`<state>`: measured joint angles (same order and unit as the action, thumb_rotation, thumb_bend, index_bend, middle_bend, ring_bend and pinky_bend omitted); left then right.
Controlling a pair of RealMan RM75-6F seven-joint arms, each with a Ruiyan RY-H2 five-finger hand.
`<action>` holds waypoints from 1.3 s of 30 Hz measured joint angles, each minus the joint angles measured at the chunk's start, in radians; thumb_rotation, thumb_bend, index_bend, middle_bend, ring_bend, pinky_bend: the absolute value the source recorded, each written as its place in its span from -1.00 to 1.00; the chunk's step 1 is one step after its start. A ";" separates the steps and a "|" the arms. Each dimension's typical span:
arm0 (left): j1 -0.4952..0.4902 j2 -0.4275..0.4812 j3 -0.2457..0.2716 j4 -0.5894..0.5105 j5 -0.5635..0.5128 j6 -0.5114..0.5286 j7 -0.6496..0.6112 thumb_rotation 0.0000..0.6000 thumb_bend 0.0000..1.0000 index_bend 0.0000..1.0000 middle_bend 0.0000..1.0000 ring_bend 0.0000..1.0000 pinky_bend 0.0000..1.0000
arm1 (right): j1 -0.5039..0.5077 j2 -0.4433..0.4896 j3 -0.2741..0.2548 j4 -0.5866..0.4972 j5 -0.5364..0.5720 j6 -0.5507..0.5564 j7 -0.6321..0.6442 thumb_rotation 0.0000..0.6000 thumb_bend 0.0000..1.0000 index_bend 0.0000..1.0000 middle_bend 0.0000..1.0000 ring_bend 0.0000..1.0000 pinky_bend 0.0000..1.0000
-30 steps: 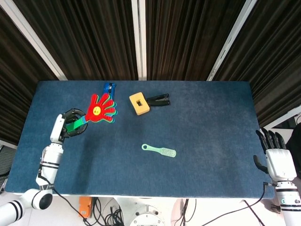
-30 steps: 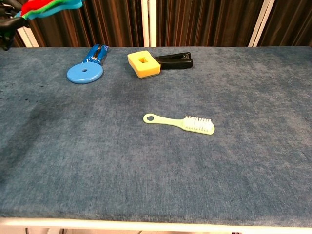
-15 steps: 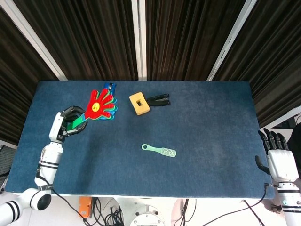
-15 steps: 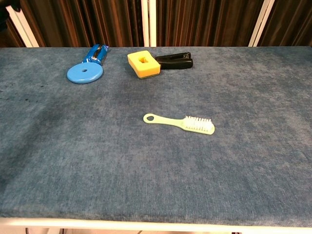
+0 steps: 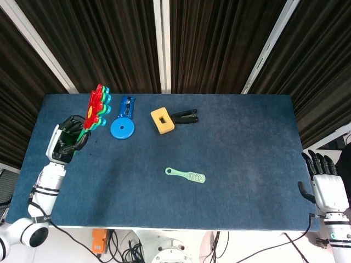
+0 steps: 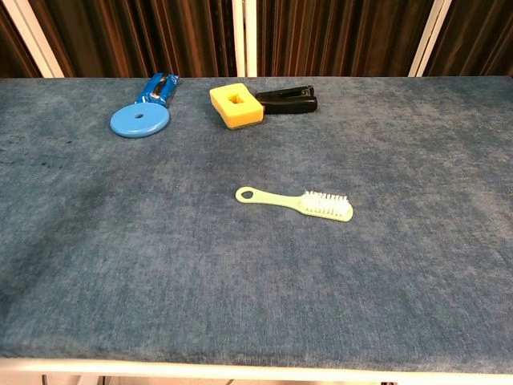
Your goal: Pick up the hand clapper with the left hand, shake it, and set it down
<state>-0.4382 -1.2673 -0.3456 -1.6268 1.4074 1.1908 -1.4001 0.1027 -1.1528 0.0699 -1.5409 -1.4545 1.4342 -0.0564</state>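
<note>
Hand clapper (image 5: 97, 108) stands lifted off the table (image 5: 241, 142) at its far left corner, seen nearly edge-on, its red, green and blue hand-shaped plates stacked and its handle clamped in the left hand (image 5: 68, 143). To shake well, I would judge, keep that grasp firm and swing briskly from the wrist, staying clear of the blue disc tool (image 5: 123, 126) just beside it. The right hand (image 5: 326, 186) hangs off the table's right edge, fingers apart and empty.
</note>
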 measured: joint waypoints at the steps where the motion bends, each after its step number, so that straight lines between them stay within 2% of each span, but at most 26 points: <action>1: -0.001 -0.001 0.003 0.007 0.004 0.000 0.008 1.00 -0.11 0.24 0.23 0.73 0.90 | 0.000 0.000 0.000 0.000 0.000 0.000 0.000 1.00 -0.35 -1.00 -1.00 -1.00 -1.00; 4: -0.006 -0.015 0.017 0.042 0.016 0.007 0.101 1.00 -0.11 0.24 0.24 0.75 0.90 | -0.001 0.000 0.000 0.000 0.000 0.001 0.000 1.00 -0.35 -1.00 -1.00 -1.00 -1.00; 7: -0.014 -0.036 0.037 0.086 0.031 0.014 0.291 1.00 -0.11 0.24 0.24 0.75 0.90 | -0.002 0.000 0.001 0.001 0.002 0.000 0.000 1.00 -0.35 -1.00 -1.00 -1.00 -1.00; 14: -0.047 -0.074 0.114 0.183 0.085 -0.002 0.900 1.00 -0.11 0.24 0.21 0.74 0.89 | 0.000 0.000 0.001 -0.002 -0.002 0.000 -0.003 1.00 -0.35 -1.00 -1.00 -1.00 -1.00; 17: -0.069 -0.068 0.152 0.189 0.089 -0.050 1.103 1.00 -0.11 0.23 0.22 0.74 0.89 | 0.000 0.000 0.001 -0.001 -0.001 -0.002 -0.002 1.00 -0.35 -1.00 -1.00 -1.00 -1.00; 20: -0.084 -0.053 0.172 0.169 0.078 -0.119 1.214 1.00 -0.11 0.23 0.22 0.74 0.89 | 0.001 -0.001 0.001 0.000 -0.001 -0.002 0.000 1.00 -0.35 -1.00 -1.00 -1.00 -1.00; 22: -0.089 -0.044 0.175 0.151 0.069 -0.138 1.233 1.00 -0.11 0.23 0.22 0.74 0.89 | 0.000 0.000 0.002 0.000 -0.001 -0.002 0.001 1.00 -0.35 -1.00 -1.00 -1.00 -1.00; 25: -0.094 -0.026 0.174 0.118 0.059 -0.156 1.184 1.00 -0.10 0.22 0.23 0.74 0.89 | 0.000 0.001 0.002 0.001 0.000 -0.002 0.003 1.00 -0.35 -1.00 -1.00 -1.00 -1.00; 28: -0.097 -0.003 0.169 0.089 0.061 -0.166 1.035 1.00 -0.11 0.21 0.24 0.74 0.89 | 0.000 0.001 0.002 0.001 0.000 -0.003 0.004 1.00 -0.35 -1.00 -1.00 -1.00 -1.00; 31: -0.099 0.022 0.163 0.071 0.076 -0.165 0.787 1.00 -0.11 0.21 0.24 0.74 0.89 | 0.001 0.000 0.002 0.002 0.001 -0.005 0.004 1.00 -0.35 -1.00 -1.00 -1.00 -1.00; 39: -0.093 0.071 0.154 0.096 0.139 -0.088 -0.114 1.00 -0.11 0.21 0.25 0.75 0.89 | 0.003 -0.004 0.001 0.003 0.002 -0.010 -0.001 1.00 -0.35 -1.00 -1.00 -1.00 -1.00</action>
<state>-0.5315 -1.1967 -0.1917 -1.5307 1.5464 1.1031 -1.5139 0.1052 -1.1563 0.0711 -1.5380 -1.4525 1.4246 -0.0573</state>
